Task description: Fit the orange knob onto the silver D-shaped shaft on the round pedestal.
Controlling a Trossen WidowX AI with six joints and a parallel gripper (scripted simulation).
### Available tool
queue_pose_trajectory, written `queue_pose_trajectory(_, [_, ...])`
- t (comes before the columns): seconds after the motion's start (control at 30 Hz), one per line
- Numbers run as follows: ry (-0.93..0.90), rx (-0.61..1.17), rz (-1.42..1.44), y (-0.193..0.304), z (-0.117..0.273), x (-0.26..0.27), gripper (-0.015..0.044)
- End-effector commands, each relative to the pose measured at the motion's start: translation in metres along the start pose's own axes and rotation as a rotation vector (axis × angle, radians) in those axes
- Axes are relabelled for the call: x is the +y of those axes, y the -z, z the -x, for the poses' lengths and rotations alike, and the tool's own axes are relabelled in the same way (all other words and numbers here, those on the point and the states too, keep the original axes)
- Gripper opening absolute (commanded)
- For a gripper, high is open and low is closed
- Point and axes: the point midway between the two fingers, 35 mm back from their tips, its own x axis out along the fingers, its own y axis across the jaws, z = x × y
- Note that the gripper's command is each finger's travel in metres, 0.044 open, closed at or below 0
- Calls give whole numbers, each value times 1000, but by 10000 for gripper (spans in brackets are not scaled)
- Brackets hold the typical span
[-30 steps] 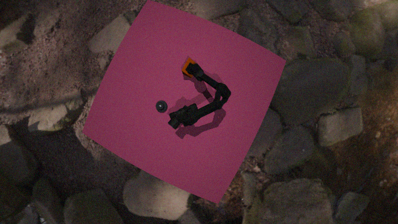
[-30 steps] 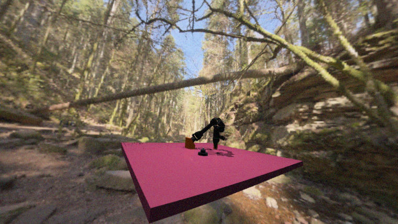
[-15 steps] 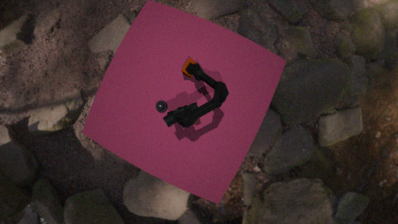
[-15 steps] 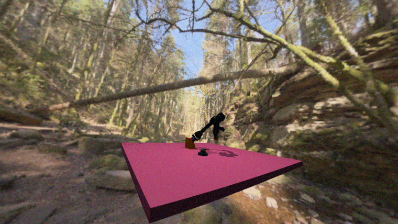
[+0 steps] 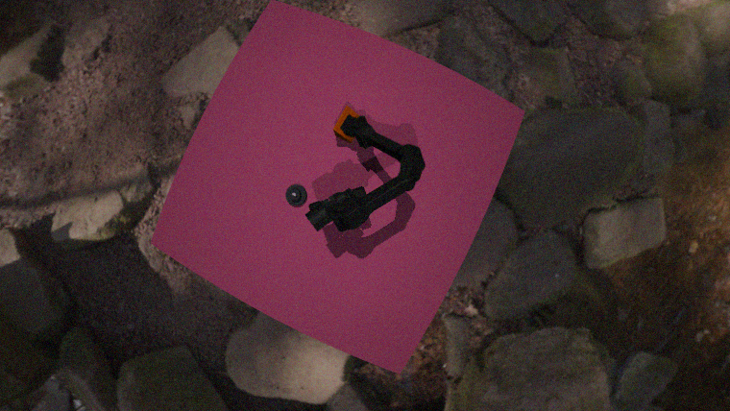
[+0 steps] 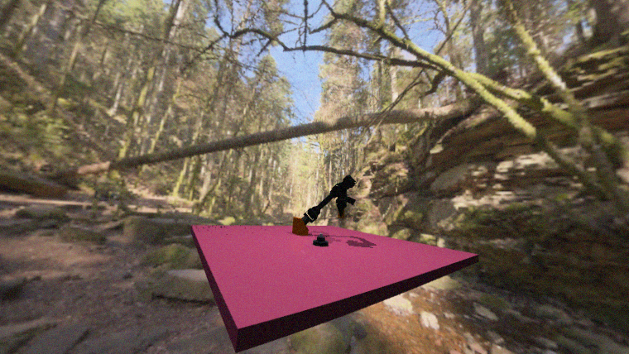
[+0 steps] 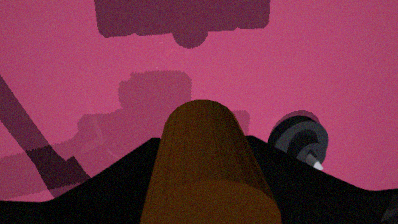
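Note:
The orange knob (image 7: pixel 204 120) (image 6: pixel 343 216) hangs below my gripper (image 7: pixel 202 145) (image 6: pixel 341 212), which is shut on it well above the table. The knob's underside and hole are hidden. The round dark pedestal (image 5: pixel 296 202) (image 6: pixel 320 242) (image 7: pixel 283 134) stands on the table, to the right of the knob in the wrist view. Its silver shaft (image 5: pixel 294 194) (image 7: pixel 317 164) points up; which way its flat side faces cannot be told. In the top view the arm covers the knob and the fingertips.
The pink table (image 5: pixel 245 153) (image 6: pixel 281 281) carries the arm and pedestal. The arm's orange base block (image 5: pixel 339 125) (image 6: pixel 300 226) stands beyond the pedestal in the exterior view. Shadows of the arm lie on the table.

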Motion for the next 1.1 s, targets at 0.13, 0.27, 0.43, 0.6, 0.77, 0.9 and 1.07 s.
queue_pose_trajectory(0.13, [148, 1, -4, 3, 15, 3, 0])
queue_pose_trajectory(0.27, [223, 2, -5, 4, 23, 6, 0])
queue_pose_trajectory(0.43, [324, 4, -5, 6, 33, 9, 0])
queue_pose_trajectory(0.6, [429, 6, -5, 7, 43, 12, 0])
queue_pose_trajectory(0.77, [536, 7, -6, 9, 54, 15, 0])
queue_pose_trajectory(0.9, [621, 9, -6, 10, 62, 17, 0])
queue_pose_trajectory(1.07, [740, 9, -7, 12, 74, 21, 0])
